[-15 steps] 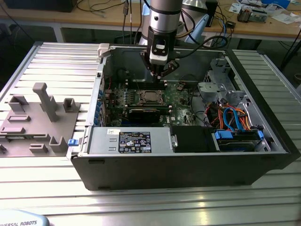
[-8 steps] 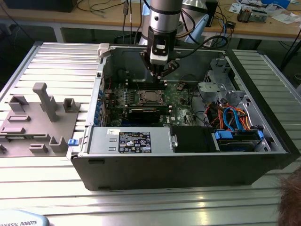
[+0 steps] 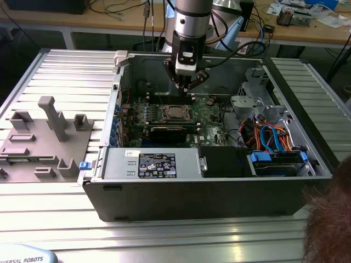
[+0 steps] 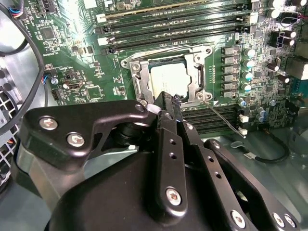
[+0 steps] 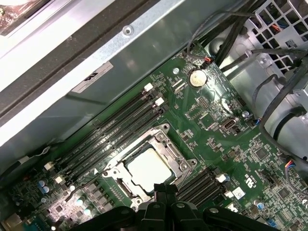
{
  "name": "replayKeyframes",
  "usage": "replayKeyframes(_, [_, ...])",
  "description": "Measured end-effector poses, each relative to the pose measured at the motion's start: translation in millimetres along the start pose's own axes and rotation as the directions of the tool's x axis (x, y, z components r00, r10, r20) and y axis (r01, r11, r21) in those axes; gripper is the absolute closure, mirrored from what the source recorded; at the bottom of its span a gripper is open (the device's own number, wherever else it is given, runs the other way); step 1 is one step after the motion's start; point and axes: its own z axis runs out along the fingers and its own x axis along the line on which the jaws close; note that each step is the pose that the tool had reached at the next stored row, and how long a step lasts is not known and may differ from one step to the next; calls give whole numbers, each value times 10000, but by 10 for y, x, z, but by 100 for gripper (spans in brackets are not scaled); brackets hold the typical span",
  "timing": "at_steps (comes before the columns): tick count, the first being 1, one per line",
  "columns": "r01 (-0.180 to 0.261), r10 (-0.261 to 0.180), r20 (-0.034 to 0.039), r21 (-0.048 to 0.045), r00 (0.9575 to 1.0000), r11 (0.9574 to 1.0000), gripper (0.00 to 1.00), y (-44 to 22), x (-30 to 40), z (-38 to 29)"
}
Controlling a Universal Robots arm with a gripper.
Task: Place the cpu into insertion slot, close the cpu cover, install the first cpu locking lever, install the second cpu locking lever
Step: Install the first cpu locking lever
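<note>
cpu (image 5: 148,167) already sits in the insertion slot (image 4: 144,86) with the cpu cover (image 4: 199,72) down over it. End effector (image 4: 166,102) has fingers pinched narrow, holding nothing, tip at the socket edge by a locking lever (image 4: 222,118). Arm hangs vertical into the pc case (image 3: 192,186). Best bet: push the lever down and under its hook, keep clear of the memory slots (image 5: 110,130)

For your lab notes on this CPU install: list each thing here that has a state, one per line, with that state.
cpu: seated in the insertion slot.
cpu cover: closed flat over the chip.
locking lever: unlatched, angled away from the socket.
pincer: shut, tips just above the socket edge.
computer case: side open.
</note>
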Motion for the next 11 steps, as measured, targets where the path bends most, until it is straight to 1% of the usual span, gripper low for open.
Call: replayKeyframes(11, [149,-149,4,-2,9999,9999,89,0,0,0])
